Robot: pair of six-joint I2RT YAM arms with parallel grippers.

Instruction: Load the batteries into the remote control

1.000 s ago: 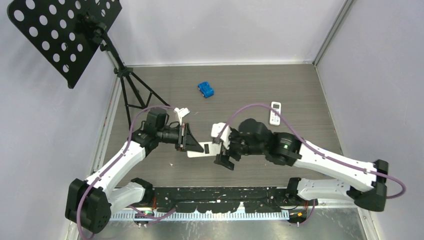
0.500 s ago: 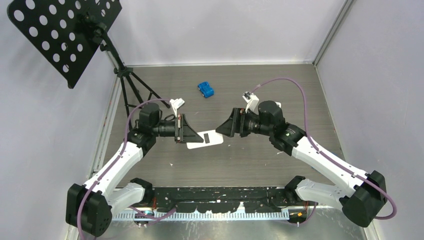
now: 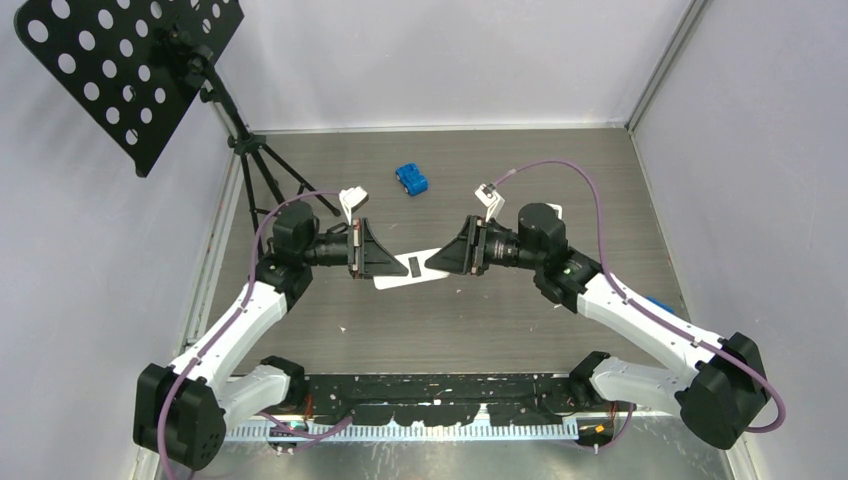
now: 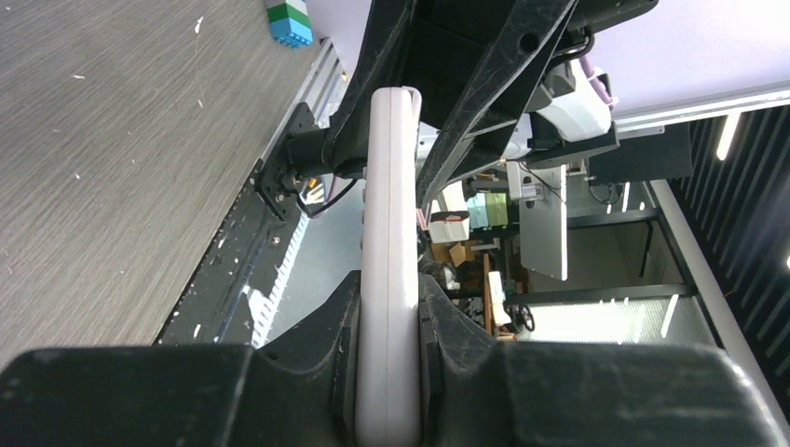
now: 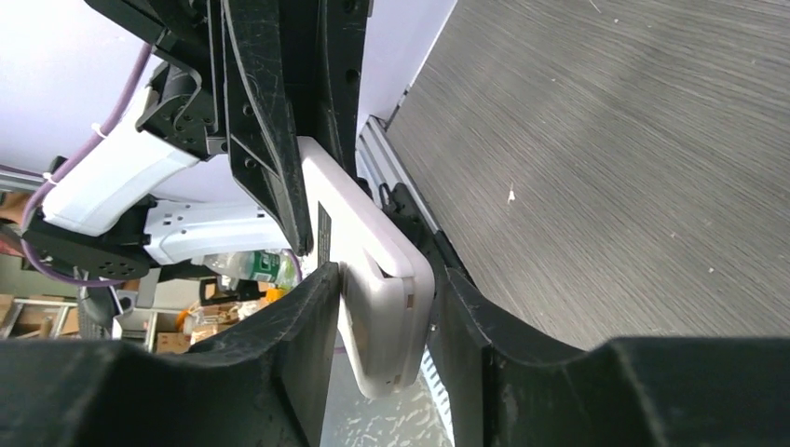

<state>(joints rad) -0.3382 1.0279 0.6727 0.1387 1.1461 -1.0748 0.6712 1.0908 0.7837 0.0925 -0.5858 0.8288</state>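
A white remote control (image 3: 425,265) with a dark open slot (image 3: 413,267) on its back is held in the air between both arms. My left gripper (image 3: 385,264) is shut on its left end; the left wrist view shows the remote (image 4: 389,186) edge-on, clamped between the jaws (image 4: 388,307). My right gripper (image 3: 442,261) straddles the remote's right end (image 5: 382,279). One finger (image 5: 298,326) touches it, and a narrow gap shows at the other finger (image 5: 475,335). No batteries show in any view.
A blue block-like object (image 3: 411,179) lies at the far middle of the table. A second white remote (image 3: 553,209) peeks out behind the right arm. A black music stand (image 3: 130,70) on a tripod stands at the far left. The arms' black mounting rail (image 3: 430,388) runs along the near edge.
My right arm swung from beside the remote, turned to face the left gripper, and slid its jaws over the remote's free end. My left gripper lifted the remote slightly away from the bases.
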